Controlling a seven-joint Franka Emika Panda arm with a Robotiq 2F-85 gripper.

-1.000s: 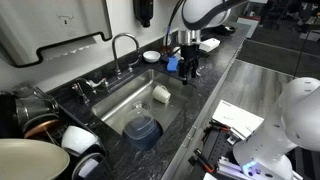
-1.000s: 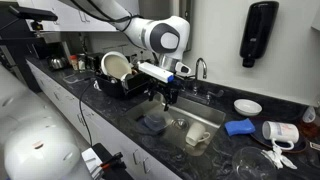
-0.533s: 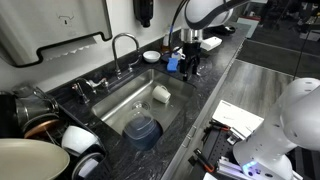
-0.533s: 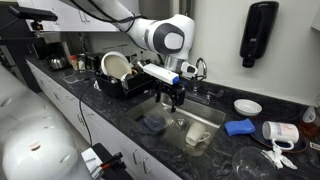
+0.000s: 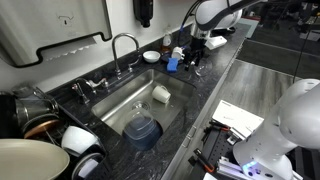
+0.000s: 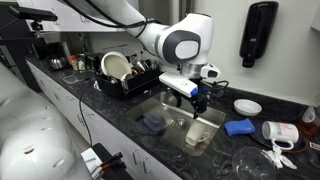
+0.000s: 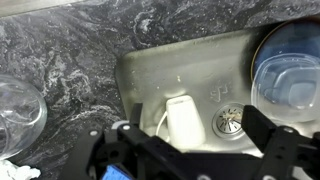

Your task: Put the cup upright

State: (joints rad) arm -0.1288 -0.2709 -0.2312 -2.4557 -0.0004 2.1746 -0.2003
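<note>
Lying on its side on the floor of the steel sink point(image 5: 122, 100), close beside the drain point(image 7: 228, 120) and apart from the dark blue-grey bowl point(image 5: 143, 130), the cream-white cup point(image 7: 180, 118) looks light, rigid and smooth-walled. It would probably roll or skid on the metal if nudged, and could chip if it is ceramic. The gripper point(image 6: 200, 104) hovers above the basin with its jaws spread wide and nothing between them. Pinching across the cup's round wall near the middle, then tipping it up, seems the safest hold. Which end is the mouth is hard to make out. The wrist view's dark fingers cut off the cup's near end, and in both exterior views the cup is too small to show material or wetness.
</note>
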